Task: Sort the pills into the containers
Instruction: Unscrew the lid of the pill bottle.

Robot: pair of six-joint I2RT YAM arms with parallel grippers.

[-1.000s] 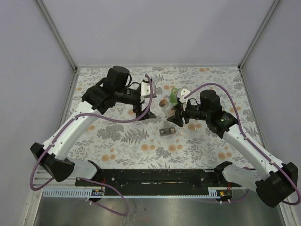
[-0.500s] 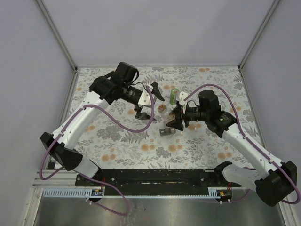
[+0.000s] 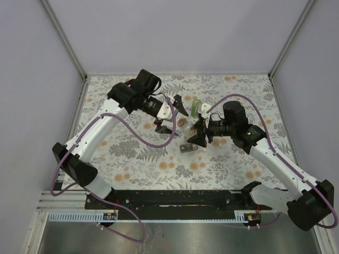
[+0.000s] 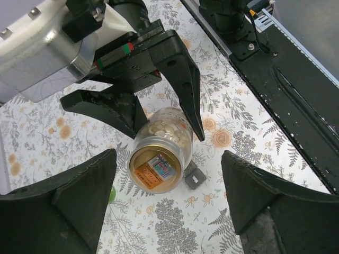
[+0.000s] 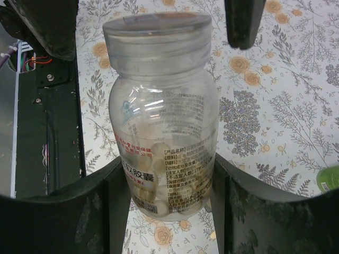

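Surface: a cloth (image 3: 132,153) printed with grey leaves and orange flowers covers the table. Plain pale walls (image 3: 175,37) close it in on three sides, and slanted metal posts (image 3: 63,39) stand at the two far corners. A black rail (image 3: 169,198) runs along the near edge and carries both arm bases. Your right gripper (image 3: 189,128) is clamped on the body of a clear bottle (image 5: 161,116). The bottle is part full of pale tablets, and its lid end is turned toward your left gripper (image 3: 174,117). The left jaws stand apart, one finger on each side of that lid end, and the wrist views show a gap on both sides. The bottle sits just right of the cloth's centre. A green container (image 3: 196,107) is just beyond it on the far side, and a small dark piece (image 3: 186,148) lies on the cloth just nearer the rail. Room: both grippers and all three items crowd that one central patch. The broad bare stretches of cloth lie to the left, along the rail and toward the right wall. Both arms arch in from the outer sides, their purple cables looping over the cloth.
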